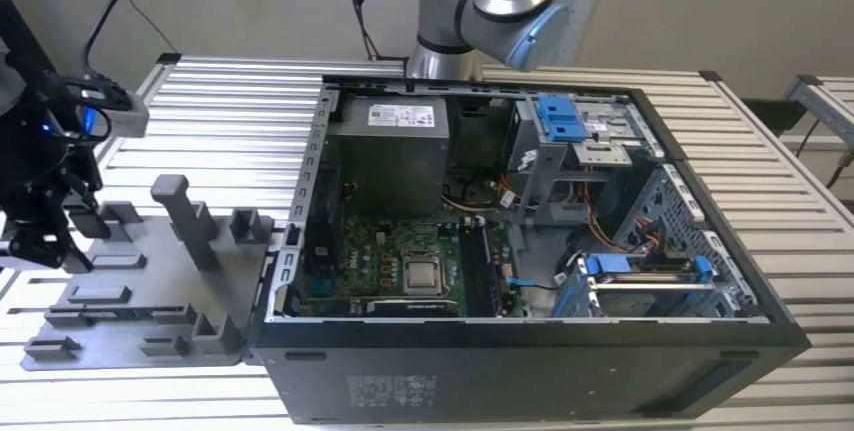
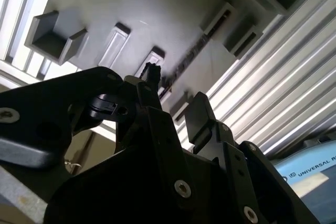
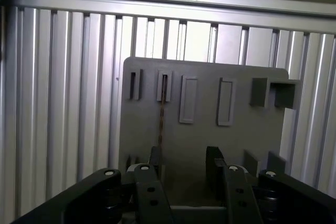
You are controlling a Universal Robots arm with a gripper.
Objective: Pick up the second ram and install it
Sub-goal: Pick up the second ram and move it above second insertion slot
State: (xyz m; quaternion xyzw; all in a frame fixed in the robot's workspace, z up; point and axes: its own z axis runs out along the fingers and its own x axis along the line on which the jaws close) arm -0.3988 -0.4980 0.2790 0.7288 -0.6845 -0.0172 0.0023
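Observation:
The second ram (image 3: 162, 109) is a thin dark strip seen edge-on, standing in a slot of the grey fixture plate (image 3: 247, 145). In the second wrist view the ram (image 2: 195, 50) runs as a dark line across the plate, ending close to one fingertip. My gripper (image 3: 184, 163) hangs above the plate, open, with the strip lying just inside one finger (image 3: 155, 160) and well apart from the other. In the exterior view my gripper (image 1: 47, 249) is at the far left, over the fixture plate (image 1: 134, 321).
An open computer case (image 1: 534, 341) lies to the exterior view's right of the fixture, its motherboard (image 1: 400, 261) and blue drive clips (image 1: 561, 116) exposed. A tall grey post rises from the fixture near the gripper. Everything rests on a ribbed aluminium table (image 1: 214, 101).

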